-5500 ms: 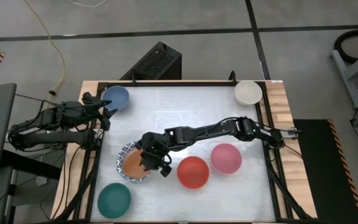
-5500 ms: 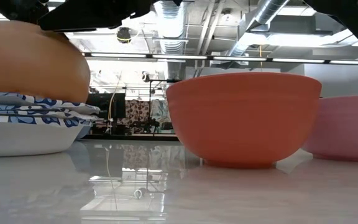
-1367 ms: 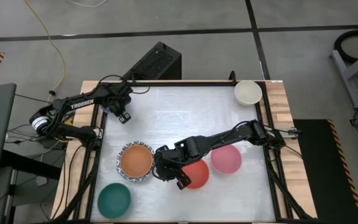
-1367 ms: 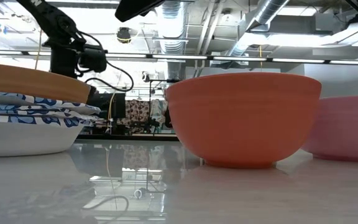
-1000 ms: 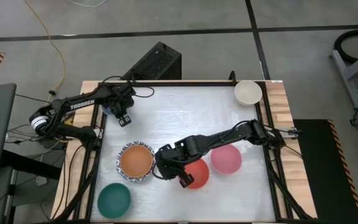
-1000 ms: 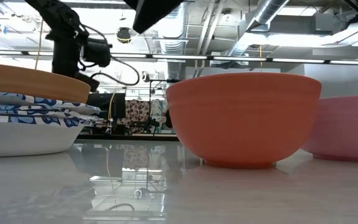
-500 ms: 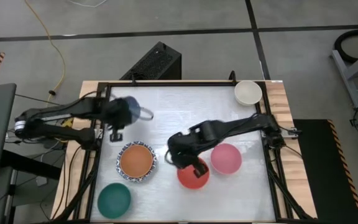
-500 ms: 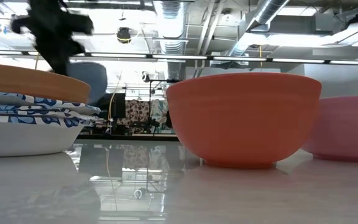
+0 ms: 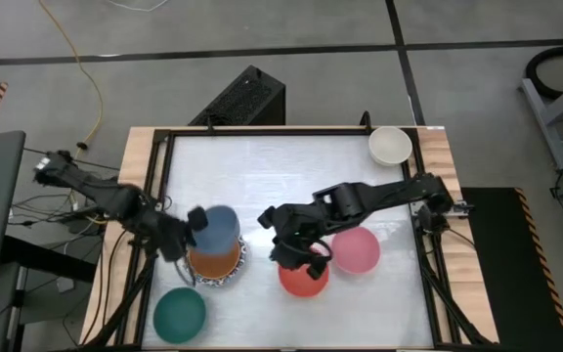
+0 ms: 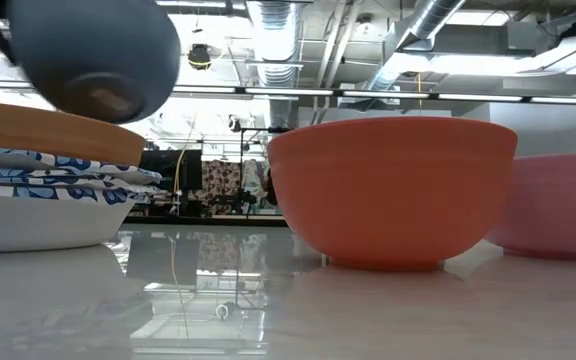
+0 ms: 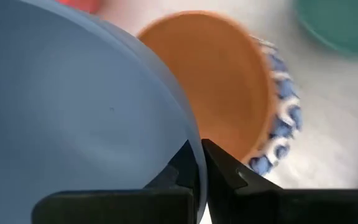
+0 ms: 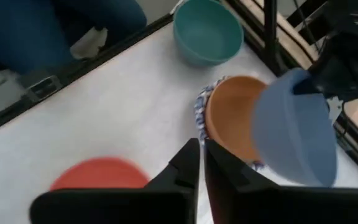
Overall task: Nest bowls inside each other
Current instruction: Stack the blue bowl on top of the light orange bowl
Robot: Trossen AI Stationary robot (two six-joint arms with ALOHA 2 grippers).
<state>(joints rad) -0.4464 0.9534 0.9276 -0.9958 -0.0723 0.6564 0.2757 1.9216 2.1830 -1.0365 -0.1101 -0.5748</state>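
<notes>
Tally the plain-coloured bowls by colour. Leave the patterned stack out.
blue bowl: 1
orange bowl: 1
red bowl: 1
pink bowl: 1
green bowl: 1
cream bowl: 1
Total: 6

Your high view looks straight down on the whole tabletop (image 9: 281,186). Your low view sits at surface height, close against the red bowl (image 10: 392,190), facing the room behind it. Each wrist view looks past its own pincer: both share the blue bowl (image 11: 73,118) over the orange bowl (image 12: 232,124) near that red bowl.
</notes>
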